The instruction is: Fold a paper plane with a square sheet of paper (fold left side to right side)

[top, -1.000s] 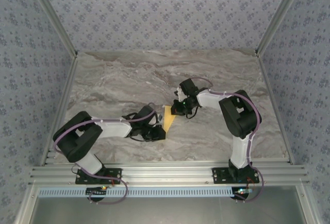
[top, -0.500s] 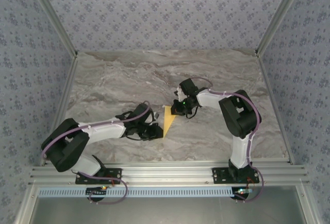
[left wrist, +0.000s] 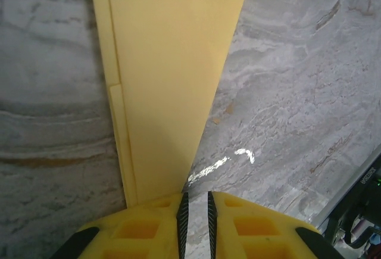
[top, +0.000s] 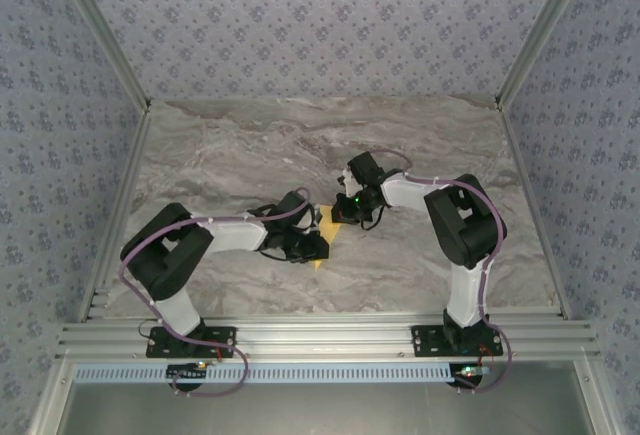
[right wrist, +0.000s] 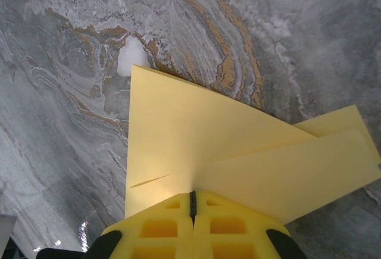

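At left tool (left wrist: 195, 202), slightly open, empty: narrow end of paper plane (left wrist: 172, 62), long axis toward 12 o'clock; right tool (right wrist: 192, 200) closed, perhaps pinning far end.

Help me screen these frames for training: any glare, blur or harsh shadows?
Left wrist: a small bright glare streak on the marble table beside the sharply focused folded yellow paper. Right wrist: a whitish patch near the paper's corner, possibly glare. Top external: even soft light, no harsh shadows.

I see plain yellow-orange paper (right wrist: 196, 146) on a grey marbled surface (top: 250, 145) veined rusty brown. Left end effector (left wrist: 196, 202) and right end effector (right wrist: 192, 198): yellow, black pads (left wrist: 183, 211). Walls (top: 320, 15): blue-grey floral.
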Controlling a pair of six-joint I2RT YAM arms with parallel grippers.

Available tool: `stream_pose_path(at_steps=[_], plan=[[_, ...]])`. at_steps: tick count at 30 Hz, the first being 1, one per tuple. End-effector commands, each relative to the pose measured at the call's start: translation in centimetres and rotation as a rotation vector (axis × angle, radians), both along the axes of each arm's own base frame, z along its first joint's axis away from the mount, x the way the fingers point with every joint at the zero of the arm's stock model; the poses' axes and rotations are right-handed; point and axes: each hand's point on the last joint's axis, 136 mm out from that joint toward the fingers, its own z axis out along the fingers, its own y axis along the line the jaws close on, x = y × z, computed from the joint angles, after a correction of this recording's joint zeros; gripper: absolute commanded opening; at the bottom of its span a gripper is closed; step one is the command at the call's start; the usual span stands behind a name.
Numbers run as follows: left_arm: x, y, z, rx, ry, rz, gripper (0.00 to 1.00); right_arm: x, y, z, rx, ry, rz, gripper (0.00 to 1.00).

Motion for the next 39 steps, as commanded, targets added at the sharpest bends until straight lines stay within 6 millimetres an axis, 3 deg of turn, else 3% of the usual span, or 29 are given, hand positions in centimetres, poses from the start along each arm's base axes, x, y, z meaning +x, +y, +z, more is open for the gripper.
stream_pose_path(at_steps=[1,10,16,21,27,34,39], plan=[[-1.2,0.8,-1.1,0.031,0.024,-0.02,0.18,-0.4,-2.1,-2.3,-0.117,0.033,-0.019,0.04],[-5.2,2.9,-2.1,0.075,0.073,-0.021,0.15,-0.3,-2.1,-2.2,-0.114,0.028,-0.019,0.03],[-6.4,4.0,-1.1,0.072,0.058,-0.012,0.15,1.1,-1.1,-0.3,-0.057,-0.023,-0.016,0.04],[-4.6,4.5,1.5,0.059,-0.029,0.028,0.17,3.6,-0.3,4.3,-0.038,-0.153,-0.017,0.11],[-0.8,6.8,4.8,0.111,-0.203,0.144,0.31,3.6,-1.7,8.0,-0.177,-0.271,-0.05,0.36],[2.6,10.8,7.4,0.261,-0.373,0.277,0.42,0.6,-1.8,7.5,-0.399,-0.296,-0.153,0.66],[2.8,11.4,7.8,0.29,-0.402,0.268,0.43,-1.2,-0.7,5.5,-0.398,-0.24,-0.218,0.67]])
